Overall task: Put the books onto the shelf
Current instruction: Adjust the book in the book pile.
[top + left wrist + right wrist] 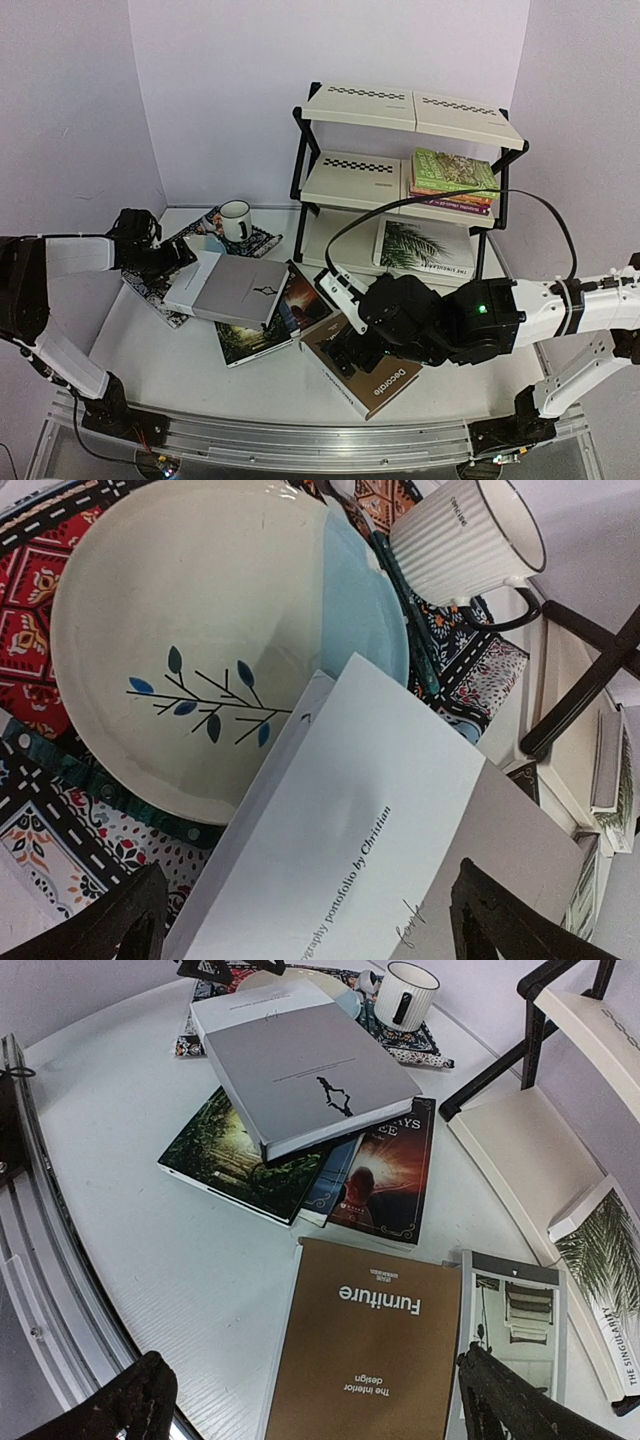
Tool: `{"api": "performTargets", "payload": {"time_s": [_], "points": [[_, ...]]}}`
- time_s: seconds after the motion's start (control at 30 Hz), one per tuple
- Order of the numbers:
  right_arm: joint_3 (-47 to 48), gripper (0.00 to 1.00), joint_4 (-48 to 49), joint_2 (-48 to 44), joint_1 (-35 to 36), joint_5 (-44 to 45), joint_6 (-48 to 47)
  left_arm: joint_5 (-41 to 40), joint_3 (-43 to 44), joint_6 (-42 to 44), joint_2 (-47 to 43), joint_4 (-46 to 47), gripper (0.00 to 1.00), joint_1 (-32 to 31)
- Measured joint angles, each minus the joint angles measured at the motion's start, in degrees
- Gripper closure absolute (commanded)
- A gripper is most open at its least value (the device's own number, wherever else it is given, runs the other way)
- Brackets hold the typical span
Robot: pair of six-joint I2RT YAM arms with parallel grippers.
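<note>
Left gripper: your jaws stand wide apart and clamp nothing. They hang over the near end of the grey book, and the wrist view shows a finger low on each side.
Grey book: it lies well left of the shelf. It is tilted, with one end over the rim of the plate and the other resting on the dark books. That tilt probably leaves you a raised edge to grip.
Right gripper: these jaws are also apart and empty, poised above the brown book.
Brown book: it lies flat on the table, just in front of the shelf's bottom tier. With no edge lifted, you will likely have to slide or tip it before pinching.
Shelved books: a green-topped stack sits on the right of the shelf's middle tier, and the palm-leaf book lies flat on the bottom tier. Because they lie flat, you can probably stack more on top.
Mug: it stands upright on the placemat, left of the shelf's foot and near the grey book's plate end. You could knock it when you lift the book.
</note>
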Motion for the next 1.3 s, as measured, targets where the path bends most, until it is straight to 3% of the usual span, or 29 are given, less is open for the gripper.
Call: {"api": "performTargets", "payload": {"time_s": [0.33, 0.6, 0.83, 0.97, 1.1, 1.2, 1.3], "points": [[0.0, 0.02, 0.02, 0.0, 0.0, -0.02, 0.02, 6.03, 2.4, 2.39, 6.52, 1.41, 0.09, 0.66], [0.0, 0.02, 0.02, 0.0, 0.0, -0.04, 0.0, 13.72, 3.4, 4.68, 9.72, 1.32, 0.44, 0.77], [0.0, 0.02, 0.0, 0.06, 0.0, -0.11, -0.26, 20.5, 2.79, 5.0, 8.08, 1.36, 0.61, 0.77], [0.0, 0.02, 0.04, 0.77, 0.0, -0.09, -1.37, 23.9, 0.93, 4.31, 3.5, 1.44, 0.61, 0.72], [0.01, 0.02, 0.01, 2.08, 0.0, -0.04, -2.79, 26.86, -1.35, 3.14, -0.75, 1.46, 0.56, 0.52], [0.24, 0.02, -0.01, 2.78, 0.0, 0.0, -3.45, 27.36, -2.94, 2.48, -2.96, 1.28, 0.41, 0.28], [0.69, 0.02, 0.0, 3.25, 0.0, 0.02, -3.94, 25.75, -3.29, 2.07, -4.42, 0.46, 0.37, 0.27]]}}
